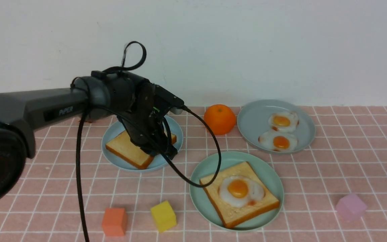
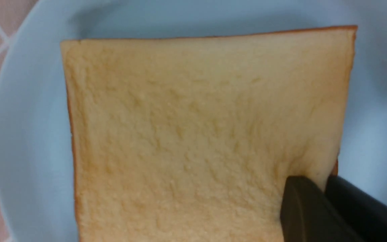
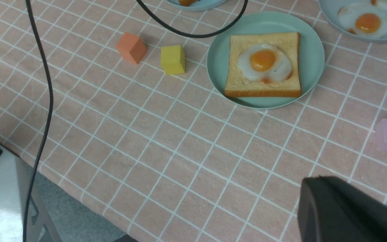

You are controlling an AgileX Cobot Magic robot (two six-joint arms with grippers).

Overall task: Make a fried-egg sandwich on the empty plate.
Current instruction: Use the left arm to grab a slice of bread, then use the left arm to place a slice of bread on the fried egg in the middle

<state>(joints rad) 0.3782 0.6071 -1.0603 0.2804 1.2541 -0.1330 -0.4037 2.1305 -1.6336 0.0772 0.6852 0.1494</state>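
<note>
Surface: pink tablecloth point(image 1: 314, 188) with a white grid, running back to a plain white wall point(image 1: 247, 40). The right wrist view shows the table's near edge, with grey floor below it.

Largest item: left arm point(image 1: 45, 107), black, reaching in over the sky-blue plate point(image 1: 111, 134), with a black cable point(image 1: 79, 174) looping off it.

Plates: mint-green plate point(image 1: 270, 174), nearest. Grey-blue plate point(image 1: 254, 121) at back right, carrying two fried eggs point(image 1: 282, 121). Sky-blue plate at back left.

Small items: orange point(image 1: 219, 118) between the two back plates. Orange-red cube point(image 1: 114, 221) and yellow cube point(image 1: 163, 215) near the front. Lilac cube point(image 1: 350, 206) at right.

Obscured: the arm's wrist hides the far corner of the second toast slice point(image 1: 126, 149). The right gripper point(image 3: 331, 201) shows only as one dark mass, cut off by its wrist view's border; it is closed and well apart from the plates.

Task items: lower toast slice point(image 1: 244, 211) lies flat on the mint-green plate with a fried egg point(image 1: 239, 190) on top. The second toast slice lies on the sky-blue plate. The left gripper point(image 2: 317, 188) is clamped on that slice's edge near the middle of one side, one finger pressing its top.
</note>
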